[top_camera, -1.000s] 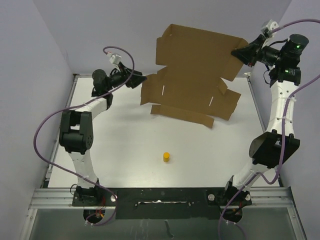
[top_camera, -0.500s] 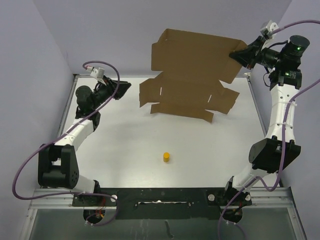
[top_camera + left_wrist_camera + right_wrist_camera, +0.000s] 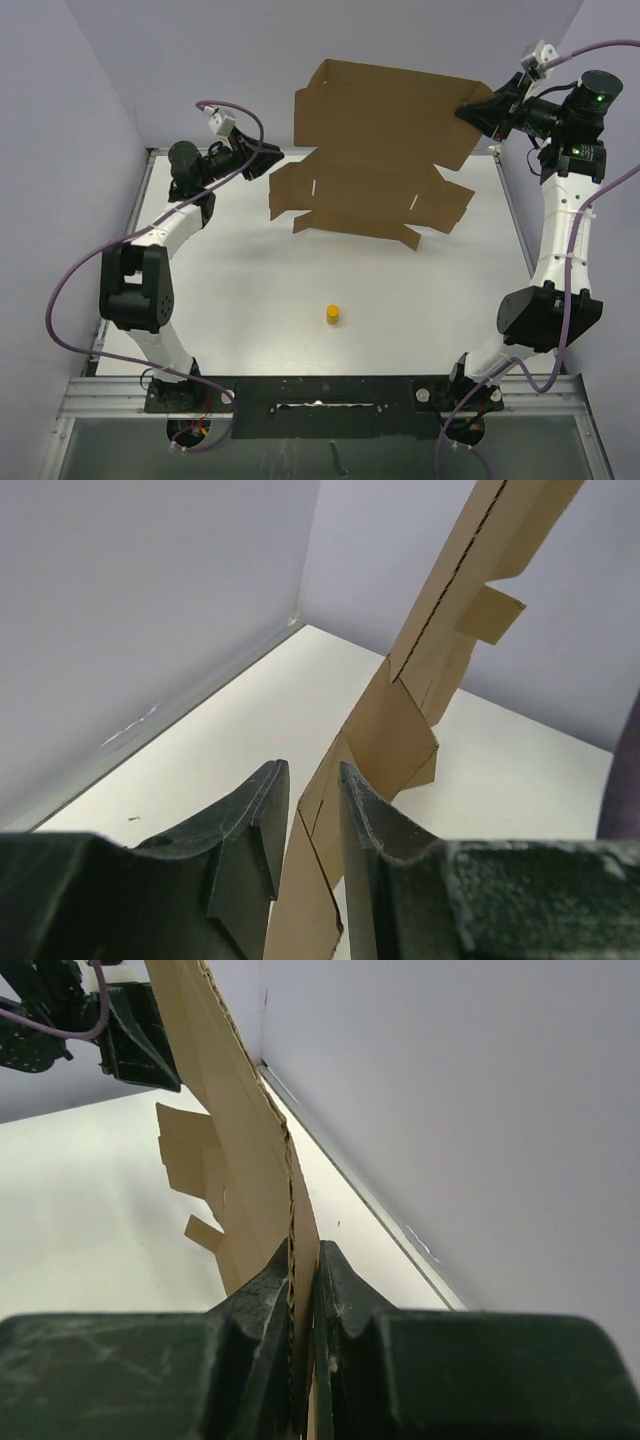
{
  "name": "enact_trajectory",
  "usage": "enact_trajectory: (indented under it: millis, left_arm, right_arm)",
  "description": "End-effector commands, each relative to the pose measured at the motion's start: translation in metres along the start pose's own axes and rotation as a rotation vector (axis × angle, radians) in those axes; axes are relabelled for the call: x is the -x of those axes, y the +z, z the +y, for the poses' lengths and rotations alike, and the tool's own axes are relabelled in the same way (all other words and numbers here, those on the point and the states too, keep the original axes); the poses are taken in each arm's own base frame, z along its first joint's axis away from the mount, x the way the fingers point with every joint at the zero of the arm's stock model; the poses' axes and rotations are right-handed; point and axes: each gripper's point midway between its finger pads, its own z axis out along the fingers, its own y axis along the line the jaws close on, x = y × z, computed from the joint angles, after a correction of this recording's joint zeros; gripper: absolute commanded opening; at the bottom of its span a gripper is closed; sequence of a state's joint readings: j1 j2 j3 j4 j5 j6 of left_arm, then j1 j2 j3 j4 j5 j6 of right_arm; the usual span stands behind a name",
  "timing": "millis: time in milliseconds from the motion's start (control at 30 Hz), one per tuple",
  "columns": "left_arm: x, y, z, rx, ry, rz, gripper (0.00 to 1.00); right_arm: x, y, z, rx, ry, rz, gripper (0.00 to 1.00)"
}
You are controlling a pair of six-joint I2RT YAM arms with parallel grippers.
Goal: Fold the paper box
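Most of the worktop [image 3: 250, 290] is bare, and the one big thing here is the paper box [image 3: 380, 140]. It isn't folded at all yet and is only a flat die-cut sheet with flaps and slots. The sheet is held up off the surface over the worktop's far edge, leaning toward the back wall [image 3: 300, 40], with the lower flaps hanging down toward the middle. It's probably kept in the air so the creases can be bent from both ends.

The right gripper [image 3: 470, 108], up near the far right corner, is clamped tight on the sheet's top right corner, so the weight is carried there. The left gripper [image 3: 272, 155], toward the far left corner, is partly open just short of the sheet's left edge. Cardboard is seen beyond its jaws, but it isn't pinched.

A small yellow cylinder [image 3: 332, 314] sits well apart, nearer the near edge, and nothing is blocked by it. The tight spots are more likely the wall close behind the sheet and those floppy lower flaps.
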State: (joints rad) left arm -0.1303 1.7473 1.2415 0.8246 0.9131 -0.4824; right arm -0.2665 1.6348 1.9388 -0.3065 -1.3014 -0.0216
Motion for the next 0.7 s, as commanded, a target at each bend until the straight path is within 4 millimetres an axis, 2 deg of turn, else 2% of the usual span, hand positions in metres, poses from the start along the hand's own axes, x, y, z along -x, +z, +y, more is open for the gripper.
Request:
enact_trajectory:
  millis: [0,233,367,500,667]
  left_arm:
    - [0.015,0.018,-0.024,-0.171,0.139,-0.023,0.26]
    - [-0.003,0.037,-0.050,-0.326,0.156,-0.005,0.30]
    - [-0.003,0.038,-0.060,-0.375,0.158,-0.037,0.38]
    - [-0.004,0.035,-0.067,-0.417,0.134,-0.043,0.40]
    - [-0.006,0.041,-0.063,-0.398,0.120,-0.040,0.40]
  right_arm:
    - [0.032,-0.002,0.024,0.046,-0.058,-0.038,0.00]
    - [0.037,-0.002,0.029,0.075,-0.037,-0.054,0.00]
    - [0.039,-0.002,0.030,0.085,-0.026,-0.060,0.00]
    - [0.040,-0.002,0.031,0.094,-0.015,-0.067,0.00]
    - [0.043,-0.001,0.036,0.123,0.004,-0.081,0.00]
